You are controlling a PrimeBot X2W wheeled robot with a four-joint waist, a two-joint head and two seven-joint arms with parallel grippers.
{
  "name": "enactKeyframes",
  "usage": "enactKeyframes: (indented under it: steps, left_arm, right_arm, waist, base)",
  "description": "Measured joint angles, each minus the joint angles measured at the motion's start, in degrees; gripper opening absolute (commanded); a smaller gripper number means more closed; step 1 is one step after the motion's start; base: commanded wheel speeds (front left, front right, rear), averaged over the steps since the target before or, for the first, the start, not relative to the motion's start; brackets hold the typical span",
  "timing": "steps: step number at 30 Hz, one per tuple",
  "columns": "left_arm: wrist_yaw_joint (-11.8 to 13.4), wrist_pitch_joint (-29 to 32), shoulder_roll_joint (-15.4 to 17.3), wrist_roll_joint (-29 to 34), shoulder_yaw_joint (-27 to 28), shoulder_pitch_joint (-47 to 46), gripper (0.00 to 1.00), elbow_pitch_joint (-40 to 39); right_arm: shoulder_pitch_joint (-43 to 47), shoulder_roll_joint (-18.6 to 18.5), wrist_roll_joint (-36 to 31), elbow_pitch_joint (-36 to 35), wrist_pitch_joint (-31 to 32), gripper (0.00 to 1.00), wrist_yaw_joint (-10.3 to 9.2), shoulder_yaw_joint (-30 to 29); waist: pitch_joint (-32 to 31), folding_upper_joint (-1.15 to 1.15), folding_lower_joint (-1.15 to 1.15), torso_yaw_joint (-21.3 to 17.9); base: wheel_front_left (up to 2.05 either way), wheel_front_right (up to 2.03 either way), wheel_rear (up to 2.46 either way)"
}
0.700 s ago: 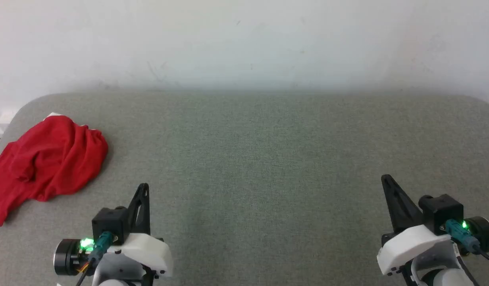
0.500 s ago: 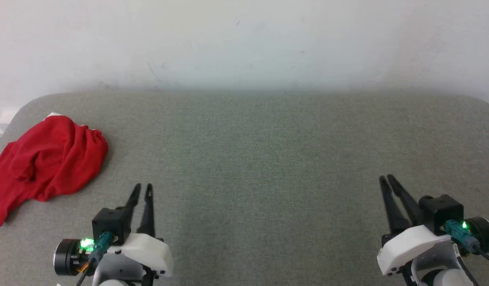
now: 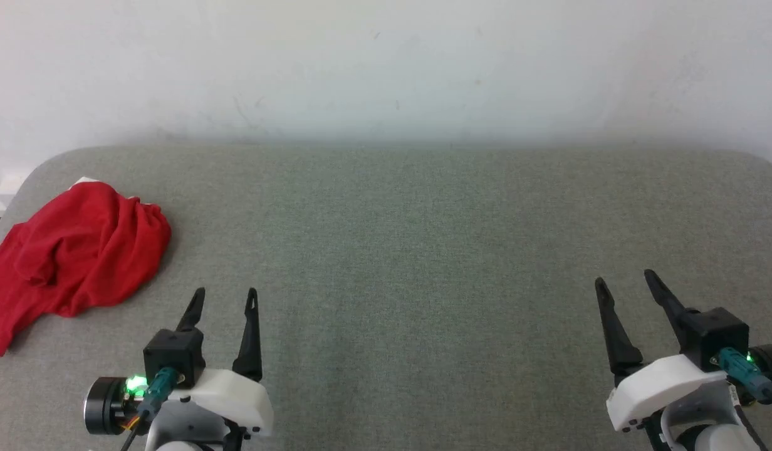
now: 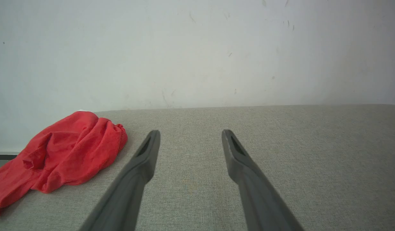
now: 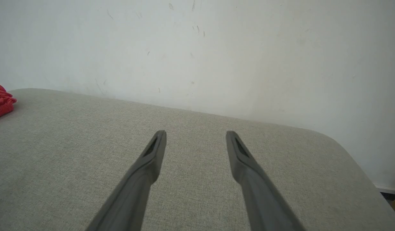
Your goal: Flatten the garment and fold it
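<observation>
Grey fabric covers the table, which meets a pale wall. The red shorts lie bunched at the table's far left corner, one end trailing toward its left edge. The left gripper hovers over the table's near left and the right gripper over its near right, both spread wide and empty. A careless nudge could push the shorts off that edge, and a pinch into the heap might catch one layer only. Moments earlier both pairs of fingers were pressed together; the shorts have not shifted.
</observation>
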Motion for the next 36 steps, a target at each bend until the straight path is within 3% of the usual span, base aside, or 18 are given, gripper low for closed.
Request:
enactKeyframes:
  steps: [16,36]
  left_arm:
    - [-0.48,-1.87,0.00,-1.46,0.02,0.27,1.00,-0.24]
    - [-0.48,-4.13,0.00,-3.50,0.00,0.41,1.00,-0.76]
  right_arm:
    - [0.26,0.01,1.38,0.38,-1.94,1.00,0.00,-2.37]
    - [-0.19,0.01,2.14,0.89,-4.27,1.00,0.00,-2.75]
  waist:
    - [0.22,0.00,0.00,1.38]
    - [1.04,0.00,0.00,6.67]
  base:
    - [0.00,0.00,0.00]
    - [0.00,0.00,0.00]
